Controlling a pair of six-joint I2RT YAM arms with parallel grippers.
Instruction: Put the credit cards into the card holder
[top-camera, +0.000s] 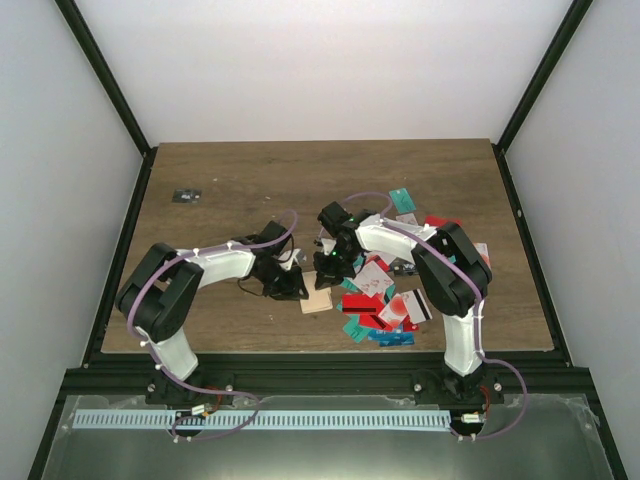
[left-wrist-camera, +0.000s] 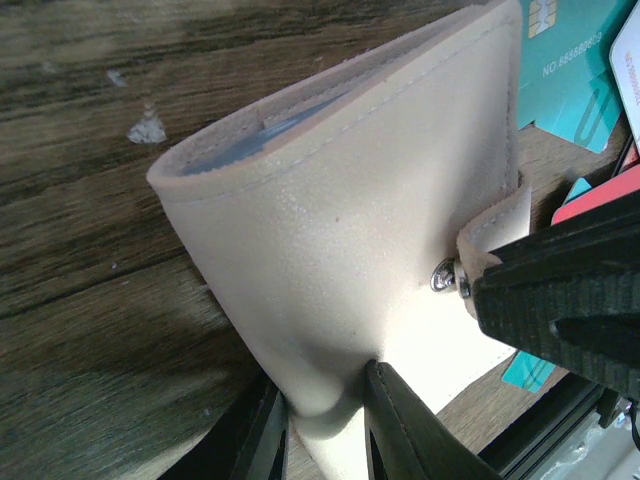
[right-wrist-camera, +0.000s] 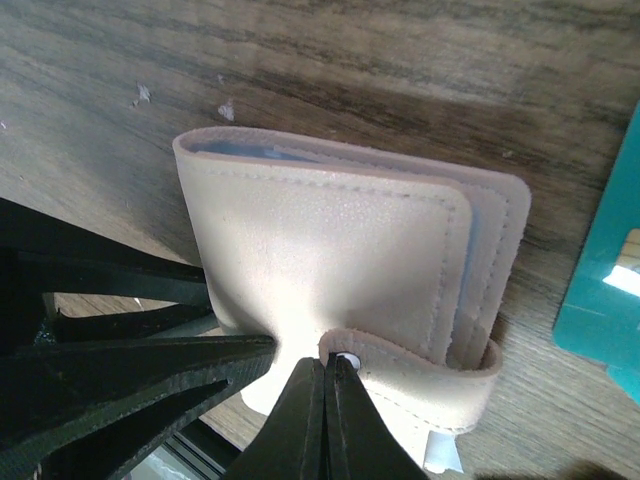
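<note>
The left claw (left-wrist-camera: 325, 405), narrowly parted, pinches the bottom edge of the folded holder (left-wrist-camera: 350, 200) at the near middle of the desk (top-camera: 250, 170). The right claw (right-wrist-camera: 325, 365), fully closed, touches the holder's snap tab (right-wrist-camera: 420, 375). Cards (top-camera: 360, 300) lie heaped to the right.

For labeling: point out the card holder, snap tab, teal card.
card holder (left-wrist-camera: 350, 220), left wrist view, outer face
snap tab (right-wrist-camera: 415, 388), right wrist view, strap middle
teal card (left-wrist-camera: 565, 90), left wrist view, printed face

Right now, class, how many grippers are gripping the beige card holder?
2. The left gripper pinches the card holder by an edge; the right gripper pinches its snap tab.
</note>
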